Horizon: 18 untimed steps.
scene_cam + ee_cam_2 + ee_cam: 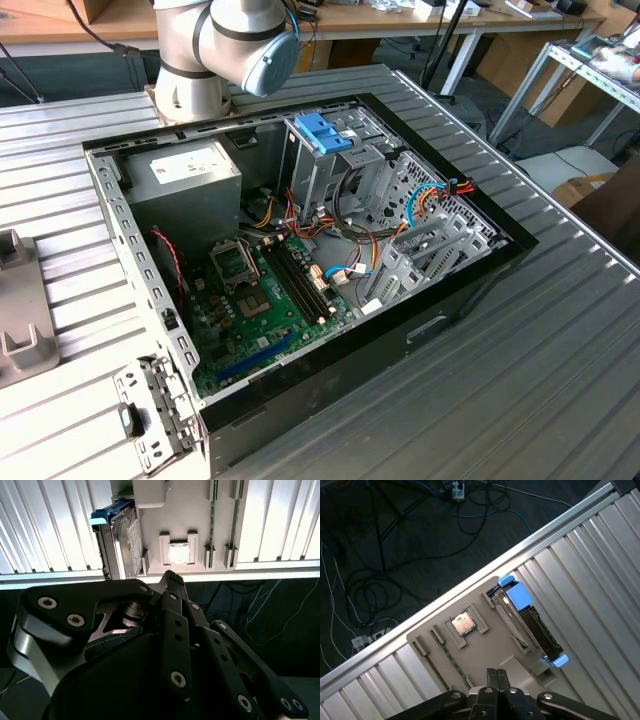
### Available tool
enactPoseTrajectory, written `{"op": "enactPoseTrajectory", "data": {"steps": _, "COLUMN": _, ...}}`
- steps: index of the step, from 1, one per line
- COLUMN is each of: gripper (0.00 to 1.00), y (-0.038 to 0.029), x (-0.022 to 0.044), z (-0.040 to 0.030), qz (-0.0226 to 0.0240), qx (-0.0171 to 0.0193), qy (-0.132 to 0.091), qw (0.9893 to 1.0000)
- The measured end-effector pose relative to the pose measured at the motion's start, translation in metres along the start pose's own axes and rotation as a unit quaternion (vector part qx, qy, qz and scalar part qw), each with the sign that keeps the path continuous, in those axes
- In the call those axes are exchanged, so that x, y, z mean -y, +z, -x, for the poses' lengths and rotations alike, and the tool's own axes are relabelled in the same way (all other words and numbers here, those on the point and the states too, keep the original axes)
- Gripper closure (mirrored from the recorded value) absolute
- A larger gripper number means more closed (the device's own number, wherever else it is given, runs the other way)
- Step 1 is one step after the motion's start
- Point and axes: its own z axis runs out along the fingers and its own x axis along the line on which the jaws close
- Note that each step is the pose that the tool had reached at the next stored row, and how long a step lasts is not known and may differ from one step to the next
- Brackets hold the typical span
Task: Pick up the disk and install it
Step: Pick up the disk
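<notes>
Pincer [496, 674]: fingers pressed together with nothing between them in both wrist views. It hangs above the grey holder [490, 650], clear of the disk.
Disk [530, 625]: stands on edge in a slot at one end of the holder, with light blue carrier tabs showing at both ends of its free edge.
Holder: lies on the ribbed worktop [600, 580], close to its edge. A small square chip [463, 624] sits in another pocket, well apart from the disk.
Handling: I judge it stiff, dense for its size, smooth on the metal faces and unkind to knocks (no dropping it).
Where to hold: I'd span the two broad faces at the middle of the free edge, since the blue plastic looks likely to flex.
Case [125, 250]: open, in the centre of the exterior frame.
Drive cage [370, 180]: upper middle, carrying its blue latch [325, 132].
Arm [215, 45]: its base is at upper left.
</notes>
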Motion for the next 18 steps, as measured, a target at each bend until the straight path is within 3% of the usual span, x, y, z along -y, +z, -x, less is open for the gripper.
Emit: {"op": "enactPoseTrajectory", "data": {"steps": 18, "gripper": 0.9, "y": 0.0, "x": 0.0, "z": 0.0, "qz": 0.0012, "qx": -0.0021, "qy": -0.048, "qw": 0.9988}}
